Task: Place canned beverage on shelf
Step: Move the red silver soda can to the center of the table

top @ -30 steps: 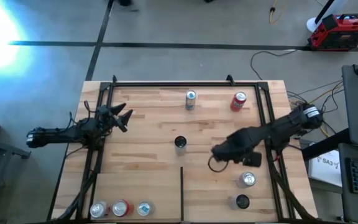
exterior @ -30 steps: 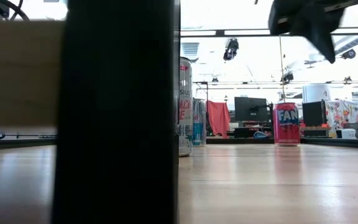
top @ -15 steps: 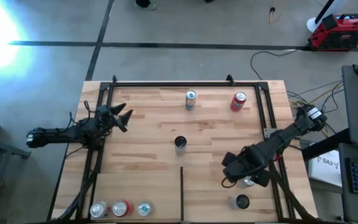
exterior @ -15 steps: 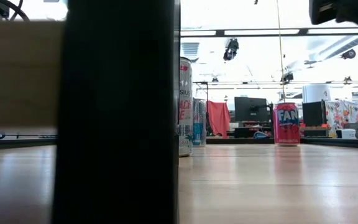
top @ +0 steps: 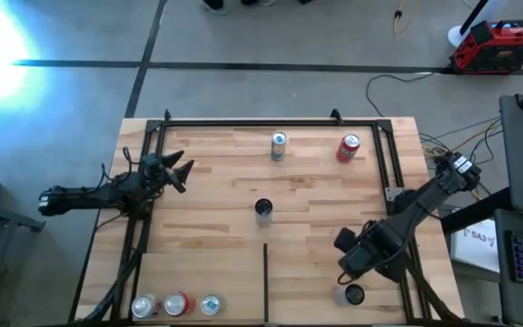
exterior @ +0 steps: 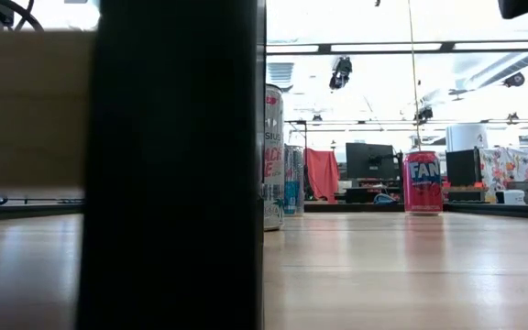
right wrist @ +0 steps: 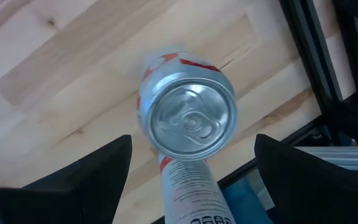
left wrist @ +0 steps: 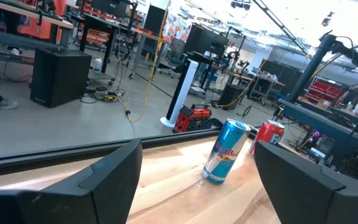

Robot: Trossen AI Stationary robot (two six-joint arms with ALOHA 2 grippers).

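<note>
The shelf (top: 216, 182) is a light wooden board framed by black rails. My right gripper (top: 360, 262) points down over its near right part, open. Right under it a silver can (right wrist: 191, 121) stands upright on the board, and my fingers (right wrist: 86, 180) stand on either side above its top without touching it. A black can (top: 353, 294) stands just nearer the front edge. My left gripper (top: 178, 170) waits open at the left rail. In the left wrist view it faces a blue can (left wrist: 225, 151) and a red can (left wrist: 267, 134).
A silver-blue can (top: 278, 145) and a red can (top: 349, 148) stand near the far edge, and a dark can (top: 262, 210) stands mid-board. Three cans (top: 177, 303) line the near left corner. A thin black divider strip (top: 265, 282) runs in from the near edge.
My right gripper has swung from the middle of the board toward the near right corner, rolling about its own axis as it went. It now hangs over the silver can there. In the low view it has almost passed out of the picture at the upper right.
</note>
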